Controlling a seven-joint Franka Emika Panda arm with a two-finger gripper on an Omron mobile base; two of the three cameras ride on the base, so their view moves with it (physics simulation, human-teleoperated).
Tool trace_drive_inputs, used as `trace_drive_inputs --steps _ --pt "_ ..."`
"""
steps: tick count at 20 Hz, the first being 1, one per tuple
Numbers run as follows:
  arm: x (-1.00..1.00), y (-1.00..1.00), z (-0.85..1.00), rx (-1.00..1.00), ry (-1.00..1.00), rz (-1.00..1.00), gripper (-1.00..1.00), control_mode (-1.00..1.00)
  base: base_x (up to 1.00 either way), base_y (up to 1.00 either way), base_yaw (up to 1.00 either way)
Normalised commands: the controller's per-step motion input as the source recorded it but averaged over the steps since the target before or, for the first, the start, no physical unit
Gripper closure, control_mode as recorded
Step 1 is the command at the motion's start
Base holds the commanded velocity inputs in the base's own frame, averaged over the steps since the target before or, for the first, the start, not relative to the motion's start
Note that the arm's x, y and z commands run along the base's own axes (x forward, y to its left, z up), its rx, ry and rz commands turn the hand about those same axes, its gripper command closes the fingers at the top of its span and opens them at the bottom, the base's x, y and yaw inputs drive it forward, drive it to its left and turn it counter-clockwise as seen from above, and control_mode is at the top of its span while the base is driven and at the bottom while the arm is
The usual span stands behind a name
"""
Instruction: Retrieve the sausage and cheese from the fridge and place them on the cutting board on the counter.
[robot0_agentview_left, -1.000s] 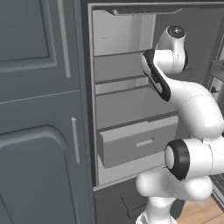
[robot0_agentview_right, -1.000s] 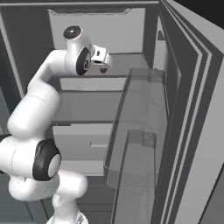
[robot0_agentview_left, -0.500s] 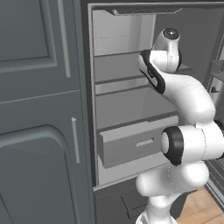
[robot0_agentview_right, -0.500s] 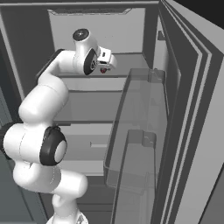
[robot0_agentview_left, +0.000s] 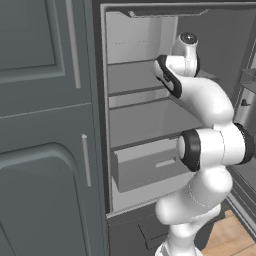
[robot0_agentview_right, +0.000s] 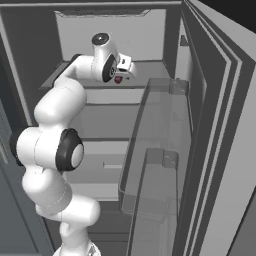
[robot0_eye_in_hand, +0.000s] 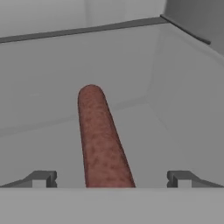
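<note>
the tall dark grey fridge (robot0_agentview_left: 97, 125) stands open, the white arm reaching onto its pale upper shelf (robot0_agentview_right: 150, 80). in the hand view the two-finger gripper (robot0_eye_in_hand: 111, 178) is spread wide and released, its left fingertip (robot0_eye_in_hand: 40, 178) and right fingertip apart with the reddish-brown speckled sausage (robot0_eye_in_hand: 101, 140) lying lengthwise between them on the shelf, ungrasped.

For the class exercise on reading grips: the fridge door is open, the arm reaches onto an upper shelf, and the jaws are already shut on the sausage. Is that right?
Not quite. The jaws are open, not shut: in the hand view the gripper has its fingertips standing well apart on either side of the sausage, which lies between them ungripped. The rest holds: the fridge is open and the arm reaches onto an upper shelf.
</note>
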Motion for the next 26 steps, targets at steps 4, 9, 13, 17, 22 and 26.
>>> trace_drive_inputs --steps 4,9,13,17,22,26 --pt "0.28 0.0 -0.06 0.01 0.02 0.0 -1.0 -1.0 0.0 0.0 0.0" --pt "0.16 0.0 -0.36 0.01 0.0 0.0 -1.0 -1.0 0.0 0.0 0.0" --pt "0.2 0.0 -0.4 0.0 0.0 0.0 -1.0 -1.0 0.0 0.0 0.0" --pt "0.08 0.0 -0.13 0.0 0.0 0.0 1.0 -1.0 0.0 0.0 0.0" --pt "0.0 0.0 0.0 0.0 0.0 0.0 1.0 -1.0 0.0 0.0 0.0" --pt "0.0 0.0 0.0 0.0 0.0 0.0 1.0 -1.0 0.0 0.0 0.0"
